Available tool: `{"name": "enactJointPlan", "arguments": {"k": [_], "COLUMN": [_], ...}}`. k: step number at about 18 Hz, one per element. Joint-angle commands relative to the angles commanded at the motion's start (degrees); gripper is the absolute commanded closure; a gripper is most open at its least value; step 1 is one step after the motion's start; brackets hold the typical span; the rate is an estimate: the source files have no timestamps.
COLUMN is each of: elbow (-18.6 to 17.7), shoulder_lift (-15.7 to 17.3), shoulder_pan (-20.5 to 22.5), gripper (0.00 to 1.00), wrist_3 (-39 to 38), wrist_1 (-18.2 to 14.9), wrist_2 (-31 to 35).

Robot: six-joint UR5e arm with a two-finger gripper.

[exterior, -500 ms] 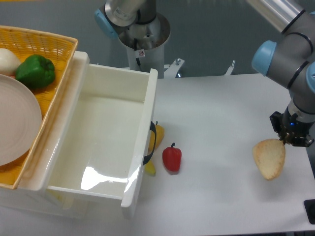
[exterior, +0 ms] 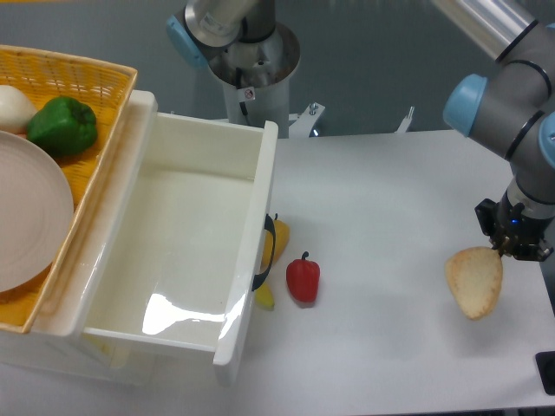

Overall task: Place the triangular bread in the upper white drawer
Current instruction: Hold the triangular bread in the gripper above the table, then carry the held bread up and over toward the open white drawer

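The white table (exterior: 390,191) carries a glossy white plastic drawer box (exterior: 173,251), a small red pepper (exterior: 303,279) and a yellow item (exterior: 276,247).

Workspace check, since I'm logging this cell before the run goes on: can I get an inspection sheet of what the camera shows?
Surface: white table, no spills seen.
Job's things: triangular bread at the right edge, under the pincer; upper white drawer pulled open, nothing inside.
Clutter: red pepper and a yellow item beside the drawer front; yellow wicker basket holding a green pepper, a white onion and a plate.
Grippers: pincer at the bread's upper edge; bread held above the table.
Cables: nothing seen.
Surroundings: arm base behind the table.
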Motion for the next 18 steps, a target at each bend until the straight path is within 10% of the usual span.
{"name": "enactJointPlan", "arguments": {"k": [18], "elbow": [-4.74], "shoulder_lift": [14.23], "shoulder_pan": [-5.8], "gripper": [0.94], "wrist_3": [-7.99], "wrist_1": [-8.52], "wrist_2": [-5.27]}}
